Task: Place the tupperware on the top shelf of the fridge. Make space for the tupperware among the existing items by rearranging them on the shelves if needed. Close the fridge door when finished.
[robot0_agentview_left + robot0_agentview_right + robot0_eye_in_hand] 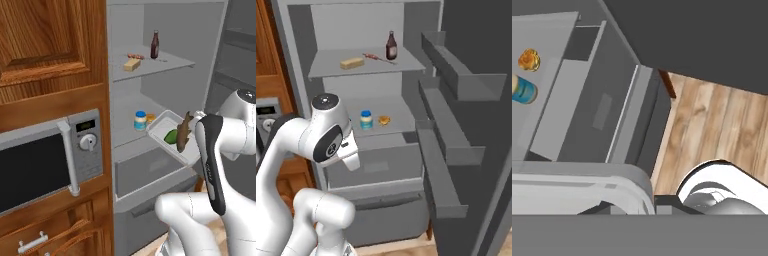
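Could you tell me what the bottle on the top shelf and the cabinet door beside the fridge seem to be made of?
The bottle looks like dark brown glass or plastic, smooth, with a slight sheen. The cabinet door looks like varnished wood: warm brown with visible grain and a raised panel.

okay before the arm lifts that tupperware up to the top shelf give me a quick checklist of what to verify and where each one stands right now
1. Fridge door open: ok.
2. Tupperware off the counter, held up in front of the fridge: ok.
3. Tool's grip on the tupperware: ok, the fingers hold it by the rim.
4. Top shelf has a free patch: ok, bare at its left end, beside the tan block, reddish piece and brown bottle.
5. Tupperware level: not ok, it looks tilted.
6. Lower shelf's jar and orange item out of the way: ok.
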